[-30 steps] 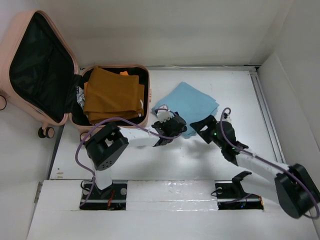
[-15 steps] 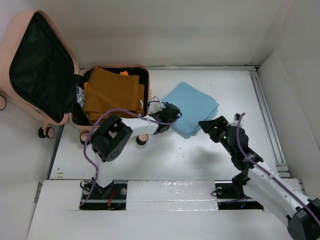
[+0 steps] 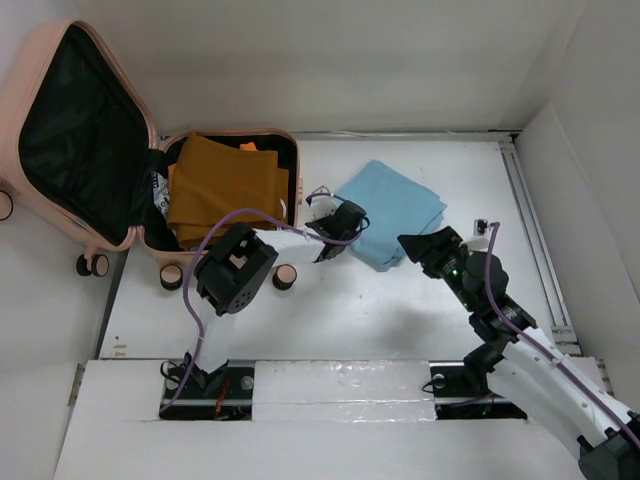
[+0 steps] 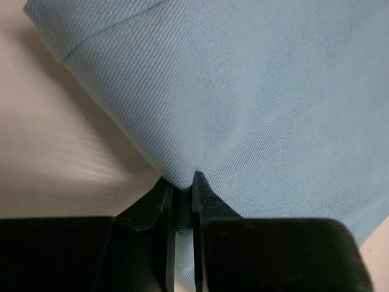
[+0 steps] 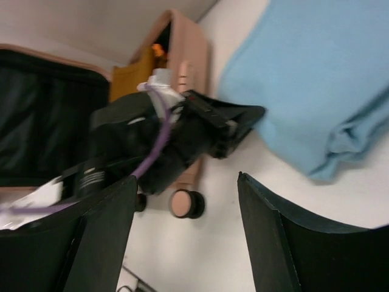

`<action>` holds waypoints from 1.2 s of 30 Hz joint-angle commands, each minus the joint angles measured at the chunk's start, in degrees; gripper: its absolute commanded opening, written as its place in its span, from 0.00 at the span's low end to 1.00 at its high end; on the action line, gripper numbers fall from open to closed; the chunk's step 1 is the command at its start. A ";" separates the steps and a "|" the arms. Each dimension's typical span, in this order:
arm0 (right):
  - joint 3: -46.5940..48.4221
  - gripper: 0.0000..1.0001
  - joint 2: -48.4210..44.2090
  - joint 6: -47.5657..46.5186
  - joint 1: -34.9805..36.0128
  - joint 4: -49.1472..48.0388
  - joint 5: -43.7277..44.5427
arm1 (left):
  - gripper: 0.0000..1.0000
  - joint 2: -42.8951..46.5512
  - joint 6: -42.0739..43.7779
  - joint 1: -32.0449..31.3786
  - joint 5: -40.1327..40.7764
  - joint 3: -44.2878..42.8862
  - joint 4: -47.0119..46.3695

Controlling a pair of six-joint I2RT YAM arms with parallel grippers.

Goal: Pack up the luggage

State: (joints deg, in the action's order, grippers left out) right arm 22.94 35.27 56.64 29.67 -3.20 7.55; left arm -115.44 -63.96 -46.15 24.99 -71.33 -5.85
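The luggage [image 3: 70,130], a salmon-pink suitcase, lies open at the left with a mustard cloth [image 3: 225,185] folded in its base. To its right a folded light-blue cloth [image 3: 395,215] lies on the table. My left gripper [image 3: 345,228] is at the cloth's near left edge. In the left wrist view the left gripper [image 4: 182,182] is shut on a pinched fold of the blue cloth [image 4: 243,91]. My right gripper [image 3: 420,248] stands open just off the cloth's near right corner, holding nothing. In the right wrist view the right gripper [image 5: 187,178] faces the blue cloth [image 5: 316,79] and the luggage [image 5: 185,61].
Pink-and-black caster wheels [image 3: 286,277] stick out from the suitcase's near side, close to the left arm. White walls close off the back and the right side. A purple cable loops over the left arm [image 3: 240,275].
My left gripper has shut on the blue cloth's edge. The cloth has shifted slightly. The right arm has risen, its jaws still apart.
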 commanded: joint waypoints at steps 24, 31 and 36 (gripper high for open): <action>7.74 0.72 -3.80 -8.39 6.28 -1.81 8.09 | 0.00 21.09 46.66 34.76 -14.71 -32.50 26.87; 5.28 0.72 -3.27 -9.53 6.80 -3.92 6.43 | 0.00 25.09 42.78 56.77 -27.99 -17.80 21.40; 5.27 0.72 -1.61 -10.15 6.80 -3.92 4.67 | 0.00 23.50 42.78 57.31 -23.24 -16.91 20.52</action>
State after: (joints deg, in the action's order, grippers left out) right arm 28.23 33.19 47.92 35.79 -3.53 13.91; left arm -94.11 -20.64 13.91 1.61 -87.64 20.21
